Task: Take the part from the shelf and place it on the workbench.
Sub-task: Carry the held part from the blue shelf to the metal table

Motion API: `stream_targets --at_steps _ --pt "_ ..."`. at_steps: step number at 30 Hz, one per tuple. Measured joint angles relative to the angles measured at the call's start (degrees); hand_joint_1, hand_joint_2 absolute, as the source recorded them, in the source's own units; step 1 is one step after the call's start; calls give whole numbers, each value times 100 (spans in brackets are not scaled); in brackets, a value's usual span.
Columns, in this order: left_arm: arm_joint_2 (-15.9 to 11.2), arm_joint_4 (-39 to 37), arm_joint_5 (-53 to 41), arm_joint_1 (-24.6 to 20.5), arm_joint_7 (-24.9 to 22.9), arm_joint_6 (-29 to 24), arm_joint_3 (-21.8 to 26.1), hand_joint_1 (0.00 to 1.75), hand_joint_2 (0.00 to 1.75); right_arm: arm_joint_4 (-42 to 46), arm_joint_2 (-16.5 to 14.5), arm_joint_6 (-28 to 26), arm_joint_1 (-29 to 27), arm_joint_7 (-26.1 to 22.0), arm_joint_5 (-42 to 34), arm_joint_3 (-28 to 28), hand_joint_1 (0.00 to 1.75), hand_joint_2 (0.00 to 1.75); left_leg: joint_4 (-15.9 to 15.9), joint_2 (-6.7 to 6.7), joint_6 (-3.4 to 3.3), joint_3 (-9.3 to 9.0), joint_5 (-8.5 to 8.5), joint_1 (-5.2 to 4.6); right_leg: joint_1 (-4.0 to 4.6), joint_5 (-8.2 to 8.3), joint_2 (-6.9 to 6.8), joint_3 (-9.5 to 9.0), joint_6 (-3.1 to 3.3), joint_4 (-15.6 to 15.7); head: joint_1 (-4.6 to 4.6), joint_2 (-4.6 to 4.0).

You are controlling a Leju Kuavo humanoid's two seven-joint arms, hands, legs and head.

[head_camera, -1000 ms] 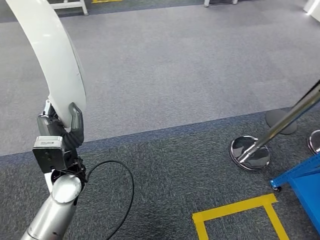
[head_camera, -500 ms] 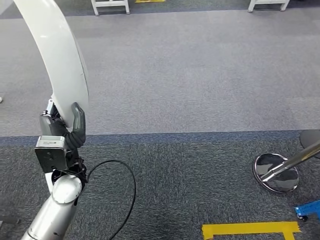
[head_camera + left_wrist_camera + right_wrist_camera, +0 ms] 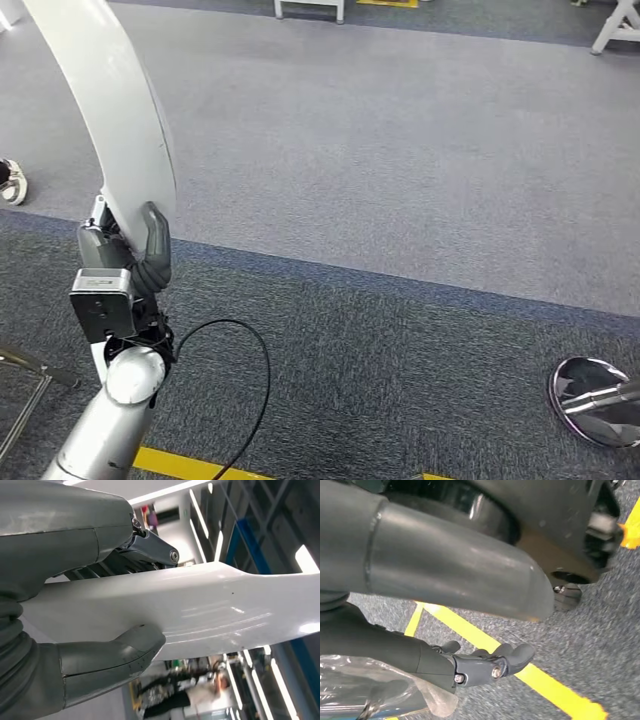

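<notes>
Since the earlier head pictures the whole scene has been shifted by a turn of the camera: the blue frame and the yellow floor square at the lower right are gone from view, the second chrome base is gone, and one chrome stanchion base (image 3: 598, 400) is now seen near the right edge. A shoe (image 3: 13, 182) has come into view at the left edge. The arm and its load are placed in the picture as before.

One part, a long curved white panel (image 3: 113, 110), is held raised above the floor by the left hand (image 3: 140, 262). In the left wrist view the panel (image 3: 211, 607) is clamped between the thick grey thumb (image 3: 124, 650) on one face and the darker fingers (image 3: 151, 550) on the other. One black cable (image 3: 256, 385) is looped from the left wrist.

The right hand (image 3: 486, 665) is seen in its wrist view hanging over the carpet, nothing in it; its dark fingers are loosely bent and apart from the thumb (image 3: 452, 562). Clear plastic film (image 3: 376, 687) lies beside it, and yellow tape lines run across the floor beneath.

Two carpet tones are counted: a lighter grey band (image 3: 392, 150) beyond and a darker band (image 3: 392, 380) nearer, their border running slantwise. One yellow tape strip (image 3: 181, 463) is seen at the lower edge. White table legs (image 3: 309, 10) stand at the far edge, well apart from the panel, with wide carpet between.
</notes>
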State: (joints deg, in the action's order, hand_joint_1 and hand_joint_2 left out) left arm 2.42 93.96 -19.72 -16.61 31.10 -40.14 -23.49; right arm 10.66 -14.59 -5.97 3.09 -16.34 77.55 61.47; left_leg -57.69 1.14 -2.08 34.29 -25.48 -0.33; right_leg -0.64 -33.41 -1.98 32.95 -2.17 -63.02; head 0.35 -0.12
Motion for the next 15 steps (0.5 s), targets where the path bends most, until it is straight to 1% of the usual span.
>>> stream_targets --at_steps 1,2,3,4,5,6,7,8,9,10,12,13,14,15 --pt "14 -4 -4 -8 -4 2 -1 175 175 -1 -1 0 -7 -2 -4 -1 0 0 0 -51 -18 1 -1 4 -4 -171 129 208 -12 -400 13 1" --pt "27 -13 -15 -8 -10 5 -2 175 175 -1 -1 0 -15 4 -16 0 0 0 -1 -97 -29 1 -2 2 -4 -305 173 430 -22 -799 21 1" --pt "34 -23 -31 -6 -16 9 -2 175 175 -2 -1 -6 -21 19 -38 2 0 0 -3 -141 -34 -2 -6 -1 -3 -347 187 607 -29 -1074 22 1" --pt "43 -37 -51 -4 -22 11 -2 175 175 -1 -1 -26 -24 37 -68 8 0 0 -7 -186 -33 -7 -9 -3 -2 -265 190 687 -30 -1126 22 1" --pt "54 -48 -72 -2 -28 12 -2 175 175 -1 0 -52 -23 55 -94 16 0 0 -13 -222 -28 -15 -15 -2 -3 -74 191 655 -24 -945 22 1" --pt "72 -57 -90 -3 -33 12 -1 175 175 0 0 -84 -21 68 -115 25 0 0 -22 -255 -15 -25 -26 2 -5 182 194 521 -16 -570 22 1" --pt "91 -64 -104 -3 -37 12 -1 175 175 0 0 -110 -18 74 -126 33 0 0 -34 -279 4 -30 -41 -1 -5 382 212 353 -9 -166 25 1" --pt "108 -68 -113 -4 -41 12 -2 175 175 -1 -4 -124 -14 75 -128 38 0 0 -55 -297 25 -23 -55 -8 -6 508 232 199 6 172 27 1" --pt "120 -74 -118 -4 -44 12 -2 175 175 -1 -9 -132 -10 78 -129 40 0 0 -69 -308 51 -13 -61 -15 -4 559 253 101 24 377 27 1" --pt "126 -79 -120 -3 -45 12 -3 175 175 -1 -13 -136 -8 80 -129 43 0 0 -77 -313 73 0 -61 -22 3 543 270 64 47 441 28 1" --pt "136 -86 -125 -2 -51 11 -3 175 175 -1 -23 -143 -12 85 -129 48 0 0 -81 -312 120 12 -66 -16 3 558 265 53 113 464 28 1" --pt "139 -87 -131 -3 -53 11 -3 175 175 0 -28 -148 -14 83 -129 54 0 0 -131 -292 146 29 -111 -12 -3 566 256 47 150 474 24 1" --pt "143 -87 -138 -4 -56 10 -3 175 175 0 -33 -159 -12 80 -129 63 0 0 -277 -264 177 87 -214 -6 -11 573 244 40 188 485 15 1" --pt "145 -87 -142 -4 -58 10 -3 175 175 1 -38 -174 -11 75 -130 73 0 0 -556 -232 206 204 -379 1 -17 576 228 34 219 493 8 1"
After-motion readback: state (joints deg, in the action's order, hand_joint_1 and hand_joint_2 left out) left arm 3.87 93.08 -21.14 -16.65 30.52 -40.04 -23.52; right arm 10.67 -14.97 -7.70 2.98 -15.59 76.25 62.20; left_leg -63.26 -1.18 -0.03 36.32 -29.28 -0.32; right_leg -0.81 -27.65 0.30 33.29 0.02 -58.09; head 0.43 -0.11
